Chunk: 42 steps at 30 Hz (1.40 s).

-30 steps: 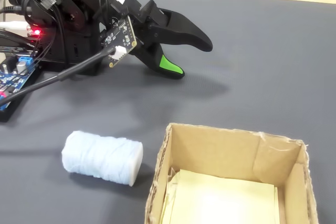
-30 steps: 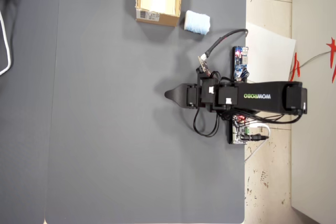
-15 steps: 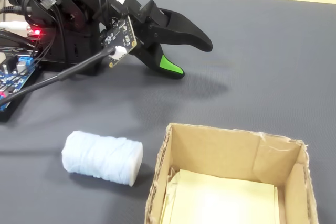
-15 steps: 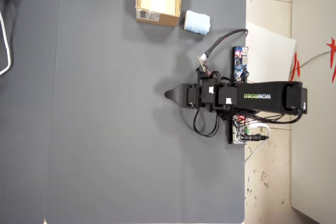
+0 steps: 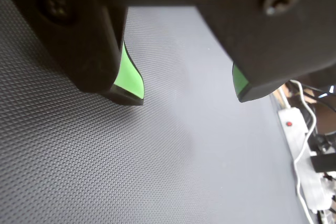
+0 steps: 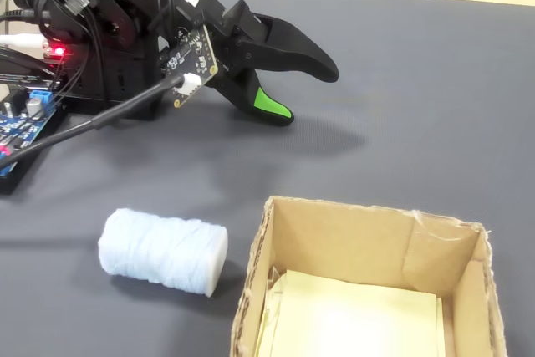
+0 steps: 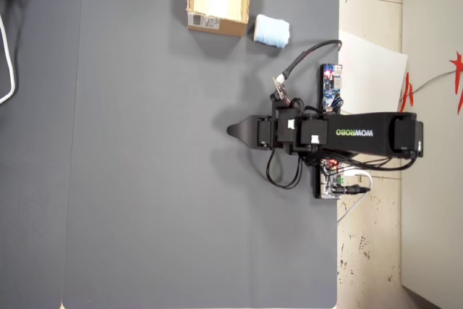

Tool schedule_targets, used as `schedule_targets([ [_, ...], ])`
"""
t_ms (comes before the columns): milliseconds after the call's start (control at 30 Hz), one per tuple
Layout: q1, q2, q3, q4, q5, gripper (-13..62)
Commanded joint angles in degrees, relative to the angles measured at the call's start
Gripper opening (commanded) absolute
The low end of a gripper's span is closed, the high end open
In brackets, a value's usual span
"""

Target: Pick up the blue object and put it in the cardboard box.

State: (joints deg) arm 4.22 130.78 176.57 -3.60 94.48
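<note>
The blue object (image 6: 163,251) is a pale light-blue soft roll lying on the grey mat just left of the cardboard box (image 6: 334,236) in the fixed view. From overhead the blue object (image 7: 271,30) sits right of the box (image 7: 224,27), which shows a white label on its side. My gripper (image 6: 307,94) hovers low over the mat well away from both, its black jaws with green pads apart and nothing between them. The wrist view shows the gripper (image 5: 189,95) over bare mat only. In the overhead view the gripper (image 7: 231,131) points left.
A dark-blue circuit board (image 7: 331,85) with a lit red light and cables (image 6: 100,119) sits by the arm's base. A white sheet (image 7: 372,70) lies past the mat's right edge. A white power strip (image 5: 302,145) shows at the wrist view's right edge.
</note>
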Motion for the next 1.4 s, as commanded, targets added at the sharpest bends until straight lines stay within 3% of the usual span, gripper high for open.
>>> schedule_targets([
  [0, 0.0, 4.57, 2.11, 5.45, 1.49, 33.7],
  [1367, 0.0, 4.66, 2.11, 4.13, 1.58, 33.3],
])
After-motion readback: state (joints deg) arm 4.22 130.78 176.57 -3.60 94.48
